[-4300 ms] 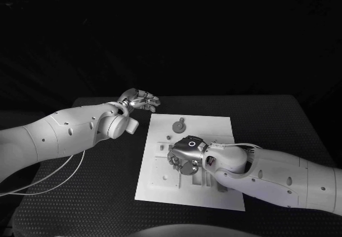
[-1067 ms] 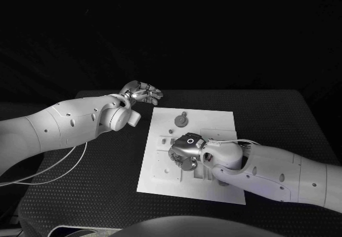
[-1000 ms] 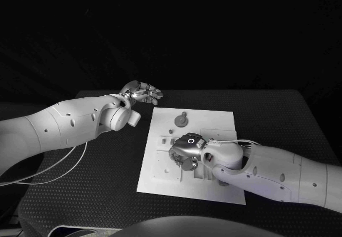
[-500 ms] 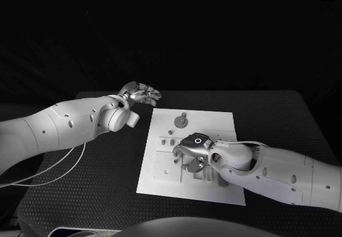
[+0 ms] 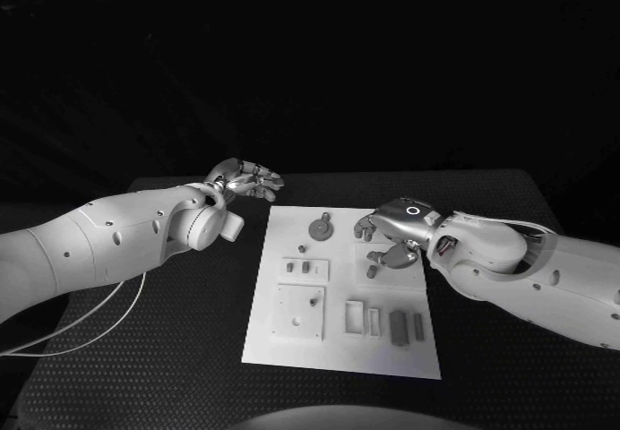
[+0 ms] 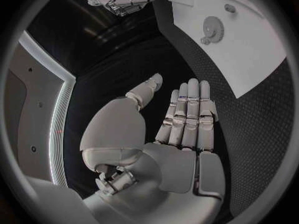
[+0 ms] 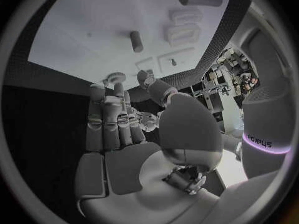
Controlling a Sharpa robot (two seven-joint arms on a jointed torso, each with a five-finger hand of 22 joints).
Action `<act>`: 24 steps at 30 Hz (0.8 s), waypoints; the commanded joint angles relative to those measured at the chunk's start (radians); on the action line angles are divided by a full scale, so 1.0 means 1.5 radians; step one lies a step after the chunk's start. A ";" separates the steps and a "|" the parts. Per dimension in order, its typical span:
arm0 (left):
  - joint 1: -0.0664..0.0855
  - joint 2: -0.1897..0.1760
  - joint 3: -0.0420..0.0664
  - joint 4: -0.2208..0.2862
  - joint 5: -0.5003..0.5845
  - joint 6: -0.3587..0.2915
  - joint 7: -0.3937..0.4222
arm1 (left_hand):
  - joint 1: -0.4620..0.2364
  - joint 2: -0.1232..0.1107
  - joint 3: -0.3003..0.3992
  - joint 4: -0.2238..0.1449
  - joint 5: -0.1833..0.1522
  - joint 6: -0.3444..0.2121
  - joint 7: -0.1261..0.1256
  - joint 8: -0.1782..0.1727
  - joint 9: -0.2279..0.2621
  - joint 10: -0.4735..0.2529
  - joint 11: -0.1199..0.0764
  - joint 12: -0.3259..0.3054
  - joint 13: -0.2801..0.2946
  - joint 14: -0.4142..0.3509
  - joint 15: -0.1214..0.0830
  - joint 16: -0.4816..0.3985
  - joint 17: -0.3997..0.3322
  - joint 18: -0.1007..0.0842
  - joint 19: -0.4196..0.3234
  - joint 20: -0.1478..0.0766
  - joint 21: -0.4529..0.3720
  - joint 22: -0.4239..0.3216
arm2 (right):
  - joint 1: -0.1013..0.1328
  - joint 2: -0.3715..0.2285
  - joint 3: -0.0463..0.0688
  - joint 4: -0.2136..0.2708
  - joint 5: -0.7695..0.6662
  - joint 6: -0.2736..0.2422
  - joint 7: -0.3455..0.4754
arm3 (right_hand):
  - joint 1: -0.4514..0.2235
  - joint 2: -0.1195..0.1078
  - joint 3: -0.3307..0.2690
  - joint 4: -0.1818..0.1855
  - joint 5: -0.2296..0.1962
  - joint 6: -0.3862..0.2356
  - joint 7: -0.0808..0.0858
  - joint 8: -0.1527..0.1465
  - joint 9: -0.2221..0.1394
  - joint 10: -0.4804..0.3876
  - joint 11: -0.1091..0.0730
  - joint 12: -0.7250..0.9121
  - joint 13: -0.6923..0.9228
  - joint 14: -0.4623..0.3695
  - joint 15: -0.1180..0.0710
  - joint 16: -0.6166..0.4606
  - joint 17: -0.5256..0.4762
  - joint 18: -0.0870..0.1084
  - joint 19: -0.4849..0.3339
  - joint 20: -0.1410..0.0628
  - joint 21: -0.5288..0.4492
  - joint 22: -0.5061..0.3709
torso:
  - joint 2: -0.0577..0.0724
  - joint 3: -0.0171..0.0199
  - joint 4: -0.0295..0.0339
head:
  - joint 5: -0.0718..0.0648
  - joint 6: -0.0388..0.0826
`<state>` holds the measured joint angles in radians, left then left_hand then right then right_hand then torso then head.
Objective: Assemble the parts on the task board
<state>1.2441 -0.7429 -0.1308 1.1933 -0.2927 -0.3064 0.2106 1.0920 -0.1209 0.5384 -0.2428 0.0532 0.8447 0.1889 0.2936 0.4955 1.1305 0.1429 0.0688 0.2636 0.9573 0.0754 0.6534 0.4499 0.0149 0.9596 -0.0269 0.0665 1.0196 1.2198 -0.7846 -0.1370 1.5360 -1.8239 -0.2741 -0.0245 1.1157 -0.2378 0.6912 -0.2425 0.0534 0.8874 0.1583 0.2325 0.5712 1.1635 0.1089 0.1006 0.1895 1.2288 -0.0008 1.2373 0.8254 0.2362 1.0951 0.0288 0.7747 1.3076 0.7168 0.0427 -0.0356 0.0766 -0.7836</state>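
The black table (image 5: pixel 155 358) is carrying the white task board (image 5: pixel 323 354) at its middle, and the board is lying flat with its long side running away from the robot.

The right arm (image 5: pixel 543 269) is reaching in over the board's right edge. Its right hand (image 5: pixel 391 235) is hovering above the board's far right part, fingers loosely spread and grasping nothing; the right wrist view shows the fingers (image 7: pixel 115 119) extended side by side with an empty palm.

The left arm (image 5: pixel 104 246) is stretching across the table on the other side. Its left hand (image 5: pixel 245 179) is hanging over bare table just beyond the board's far left corner, released, the fingers (image 6: pixel 190 112) straight and together and touching nothing.

On the board, a square block (image 5: pixel 297 312) is sitting near the left edge, with a smaller rectangular block (image 5: pixel 305 267) just beyond it. Open rectangular frames (image 5: pixel 363 320) are lying flat in the near part, right of the middle, and 2 dark bars (image 5: pixel 400 327) are lying beside them toward the right edge. A round gear-like part (image 5: pixel 318 228) is lying at the board's far end, between the 2 hands.
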 commanded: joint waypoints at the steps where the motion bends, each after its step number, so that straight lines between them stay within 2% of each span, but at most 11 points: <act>1: 0.001 0.002 0.000 0.000 0.003 0.005 0.012 | 0.000 0.000 -0.001 0.002 -0.001 0.002 -0.003 0.003 0.000 0.001 -0.004 0.003 0.000 0.003 0.000 -0.004 0.001 0.003 0.002 0.003 0.001 -0.001 | 0.001 -0.007 -0.001 0.000 0.014 0.047 -0.005 | -0.006 -0.011 -0.006 0.004 -0.002 -0.001 -0.003 0.000 -0.001 -0.005 0.003 -0.003 -0.002 0.000 0.001 0.003 -0.002 0.017 -0.005 0.000 0.004 0.014 | 0.000 0.0007 0.0002 | -0.003 0.006; 4: 0.001 0.002 0.000 0.000 0.003 0.006 0.012 | 0.000 0.000 -0.001 0.002 -0.001 0.002 -0.003 0.003 0.000 0.001 -0.004 0.003 0.000 0.003 0.000 -0.004 0.002 0.003 0.002 0.003 0.001 -0.001 | 0.001 -0.010 -0.001 -0.002 0.011 0.077 -0.008 | -0.013 -0.019 -0.007 0.010 -0.002 -0.008 -0.008 -0.002 -0.004 -0.010 0.006 -0.008 -0.004 -0.006 0.004 0.002 -0.003 0.017 -0.011 0.002 0.003 0.014 | 0.000 0.0017 -0.0004 | -0.002 0.007; 7: 0.001 0.002 0.000 -0.002 0.003 0.006 0.012 | 0.000 0.000 -0.002 0.002 -0.001 0.002 -0.003 0.003 0.000 0.001 -0.005 0.003 0.000 0.004 0.000 -0.004 0.002 0.003 0.002 0.003 0.001 -0.001 | 0.001 -0.007 -0.003 -0.009 0.006 0.090 -0.011 | -0.014 -0.021 -0.008 0.013 -0.002 -0.012 -0.012 -0.004 -0.006 -0.012 0.007 -0.010 -0.004 -0.009 0.005 0.002 -0.003 0.017 -0.014 0.003 0.002 0.014 | 0.001 0.0019 0.0004 | -0.002 0.005; 8: 0.001 0.002 0.000 -0.002 0.003 0.006 0.012 | 0.000 0.000 -0.002 0.002 -0.001 0.002 -0.003 0.003 0.000 0.002 -0.005 0.003 0.000 0.004 0.000 -0.004 0.002 0.003 0.002 0.003 0.001 -0.001 | 0.000 -0.006 -0.005 -0.011 0.005 0.095 -0.011 | -0.015 -0.021 -0.008 0.013 -0.002 -0.013 -0.013 -0.004 -0.006 -0.012 0.007 -0.010 -0.004 -0.009 0.005 0.002 -0.003 0.017 -0.014 0.003 0.002 0.014 | 0.001 0.0018 0.0008 | 0.001 0.005; 12: 0.001 0.003 0.000 -0.004 0.003 0.006 0.013 | 0.000 0.000 -0.002 0.002 -0.001 0.002 -0.003 0.003 0.000 0.002 -0.005 0.003 0.000 0.004 0.000 -0.005 0.002 0.003 0.002 0.003 0.001 -0.001 | -0.005 0.005 -0.011 -0.019 0.004 0.094 -0.010 | -0.016 -0.022 -0.008 0.015 -0.002 -0.013 -0.013 -0.003 -0.006 -0.013 0.007 -0.011 -0.005 -0.011 0.006 0.003 -0.003 0.017 -0.015 0.004 0.002 0.014 | 0.001 0.0014 0.0011 | 0.001 0.003; 20: 0.001 0.004 0.000 -0.005 0.003 0.006 0.013 | 0.000 0.000 -0.002 0.002 -0.001 0.002 -0.003 0.003 0.000 0.002 -0.005 0.003 0.000 0.004 0.000 -0.005 0.003 0.003 0.002 0.003 0.001 -0.001 | -0.013 0.019 -0.015 -0.031 -0.004 0.104 -0.007 | -0.008 -0.018 -0.005 0.014 -0.002 -0.015 -0.014 -0.003 -0.007 -0.012 0.007 -0.011 -0.005 -0.010 0.005 0.005 -0.003 0.017 -0.015 0.002 0.004 0.014 | 0.001 0.0008 0.0030 | 0.001 -0.001; 24: 0.001 0.004 0.000 -0.005 0.003 0.007 0.012 | -0.001 0.000 -0.002 0.002 -0.001 0.002 -0.003 0.003 0.000 0.002 -0.005 0.003 0.000 0.004 0.000 -0.005 0.003 0.003 0.002 0.003 0.001 -0.001 | -0.015 0.021 -0.017 -0.030 -0.005 0.113 -0.005 | -0.001 -0.010 -0.004 0.011 -0.002 -0.009 -0.012 0.002 -0.006 -0.006 0.005 -0.009 -0.003 -0.007 0.003 0.008 -0.003 0.017 -0.012 0.001 0.006 0.014 | 0.001 -0.0001 0.0020 | 0.001 -0.003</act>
<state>1.2441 -0.7390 -0.1309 1.1842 -0.2927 -0.3063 0.2153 1.0920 -0.1209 0.5384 -0.2429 0.0532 0.8447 0.1889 0.2942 0.4956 1.1307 0.1427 0.0688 0.2637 0.9573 0.0754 0.6496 0.4528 0.0149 0.9596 -0.0269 0.0665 1.0188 1.1983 -0.7541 -0.1624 1.4893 -1.8155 -0.1416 -0.0367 1.1076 -0.2538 0.6804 -0.2260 0.0535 0.8700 0.1418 0.2329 0.5618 1.1490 0.1195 0.0885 0.1836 1.2187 0.0092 1.2428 0.8227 0.2357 1.0787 0.0342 0.7802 1.3075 0.7187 0.0434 -0.0320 0.0779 -0.7864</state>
